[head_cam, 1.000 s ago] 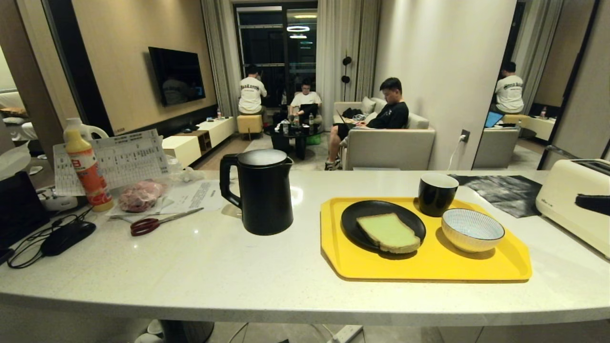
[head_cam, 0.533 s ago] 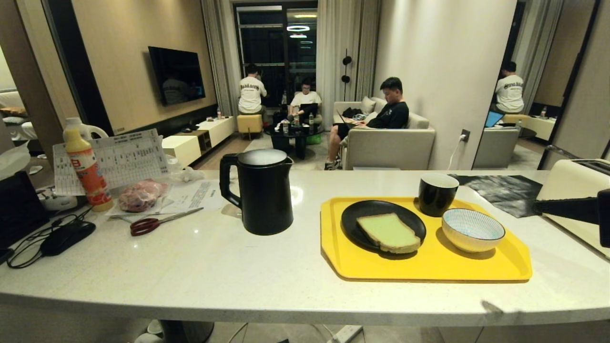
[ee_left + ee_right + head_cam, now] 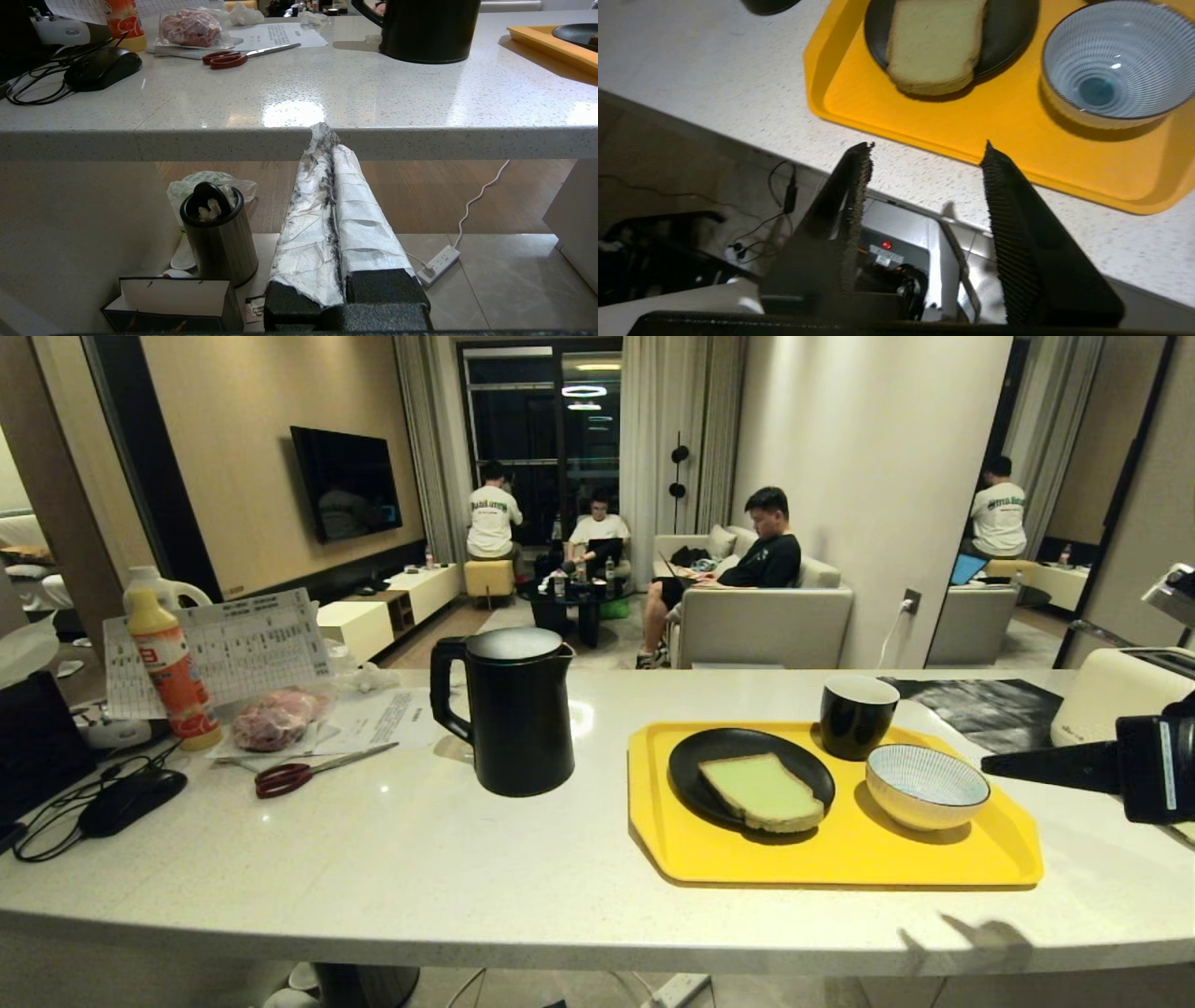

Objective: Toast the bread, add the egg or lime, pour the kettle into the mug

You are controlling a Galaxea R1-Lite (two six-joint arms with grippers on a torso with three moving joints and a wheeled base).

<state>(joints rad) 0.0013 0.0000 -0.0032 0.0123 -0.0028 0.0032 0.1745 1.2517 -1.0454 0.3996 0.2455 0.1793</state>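
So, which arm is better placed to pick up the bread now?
The right. The right gripper is open above the counter edge beside the yellow tray, facing the bread. The left gripper is shut, below the counter, far from the tray.

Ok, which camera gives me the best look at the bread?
The right wrist view: the bread is seen from above at the top of the frame, on its black plate. The head view shows it smaller, at a slant; the left wrist view only catches the plate's edge.

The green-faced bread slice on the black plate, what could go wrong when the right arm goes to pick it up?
The right gripper, fingers apart, approaches over the yellow plastic tray's near edge.
1. The thick pale-green bread slice lies flat on the round black plate, so the fingers may push it rather than grip it.
2. The blue-striped ceramic bowl and glossy black mug stand close by and could be knocked.
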